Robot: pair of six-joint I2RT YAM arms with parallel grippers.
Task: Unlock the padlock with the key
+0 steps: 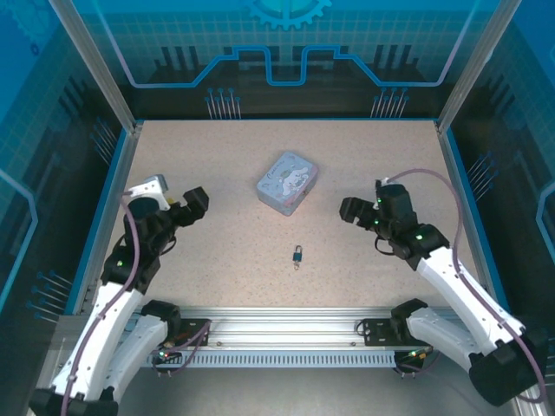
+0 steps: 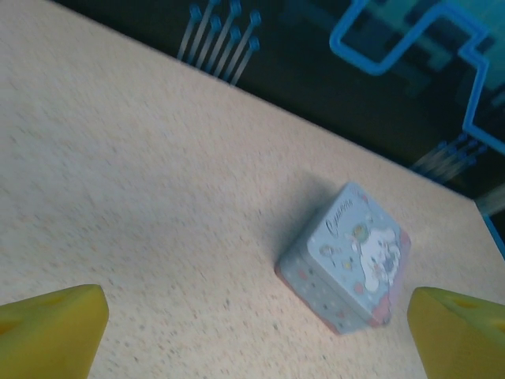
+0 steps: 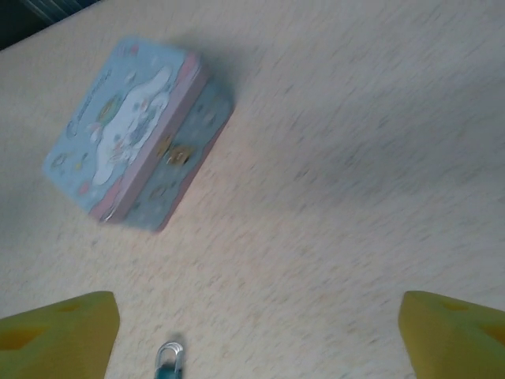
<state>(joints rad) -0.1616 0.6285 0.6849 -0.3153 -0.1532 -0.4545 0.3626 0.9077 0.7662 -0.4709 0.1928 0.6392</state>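
Left fingers (image 1: 196,204) spread wide apart, holding nothing and touching nothing; in the left wrist view their yellow tips sit at the two bottom corners with counter and part of the blue tin between them. Right fingers (image 1: 350,210) likewise spread wide and empty, with their yellow tips at the bottom corners of the right wrist view. Both pairs hang above the counter, the left near its left edge and the right near its right edge, each pointing inward toward the middle. The padlock (image 1: 297,255), tiny with a teal-blue body and a thin metal shackle, lies flat on the counter between the two arms, roughly midway between the left and right edges and closer to the near edge than the far one, well apart from both sets of fingers. The right wrist view catches its shackle end (image 3: 169,357) at the bottom. A pale blue cartoon-printed tin (image 1: 287,182) sits closed near the counter's middle, beyond the padlock and apart from it.
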